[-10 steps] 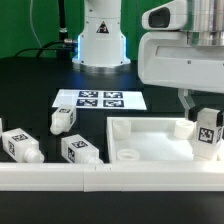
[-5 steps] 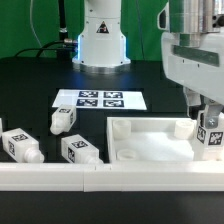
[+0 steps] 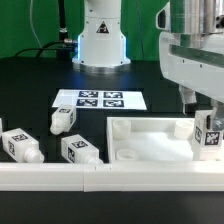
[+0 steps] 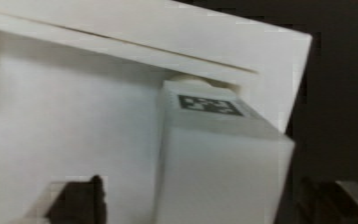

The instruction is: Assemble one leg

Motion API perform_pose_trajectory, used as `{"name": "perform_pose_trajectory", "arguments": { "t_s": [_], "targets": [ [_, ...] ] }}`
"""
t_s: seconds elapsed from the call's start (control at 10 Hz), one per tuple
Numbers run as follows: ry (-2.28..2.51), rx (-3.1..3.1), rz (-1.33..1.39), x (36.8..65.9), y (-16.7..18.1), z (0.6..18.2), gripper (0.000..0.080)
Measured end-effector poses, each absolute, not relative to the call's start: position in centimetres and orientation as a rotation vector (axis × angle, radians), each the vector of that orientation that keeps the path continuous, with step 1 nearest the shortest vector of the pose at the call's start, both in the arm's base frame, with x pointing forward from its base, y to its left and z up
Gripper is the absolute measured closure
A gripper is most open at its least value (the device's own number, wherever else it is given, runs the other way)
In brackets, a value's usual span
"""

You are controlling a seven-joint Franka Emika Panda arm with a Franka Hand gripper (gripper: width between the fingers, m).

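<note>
Exterior view: the gripper (image 3: 207,108) is open around a leg (image 3: 210,132), upright over the tray (image 3: 150,145) at its far corner toward the exterior view's right; the frame edge cuts both off. Four more legs (image 3: 64,119) lie beside the marker board (image 3: 100,99).

Wrist view: the fingers (image 4: 73,200) flank the leg (image 4: 220,165); the fingertips show at the bottom of the frame.

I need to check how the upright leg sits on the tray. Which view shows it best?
The wrist view: the leg stands right of centre, its rounded end against the tray corner. The exterior view shows only its tagged side under the gripper.

Five legs (image 3: 209,131), one tray (image 3: 160,150)
</note>
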State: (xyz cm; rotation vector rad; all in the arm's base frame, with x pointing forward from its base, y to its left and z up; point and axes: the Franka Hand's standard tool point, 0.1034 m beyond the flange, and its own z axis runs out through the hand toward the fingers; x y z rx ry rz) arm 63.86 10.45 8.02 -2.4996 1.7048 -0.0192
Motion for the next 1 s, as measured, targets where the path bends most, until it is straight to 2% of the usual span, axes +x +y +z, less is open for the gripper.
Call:
{"name": "perform_pose_trajectory", "arguments": {
  "t_s": [0.1,0.5,0.7,1.0],
  "targets": [
    [1.471,-2.646,-0.032,64.1,10.6,8.0,0.0179],
    [1.069,-2.836,-0.058,64.1,10.5,7.9,0.0151],
    [0.59,-3.016,-0.101,64.3,11.0,8.0,0.015],
    [0.604,-3.013,-0.099,64.2,11.3,8.0,0.0152]
  ]
}}
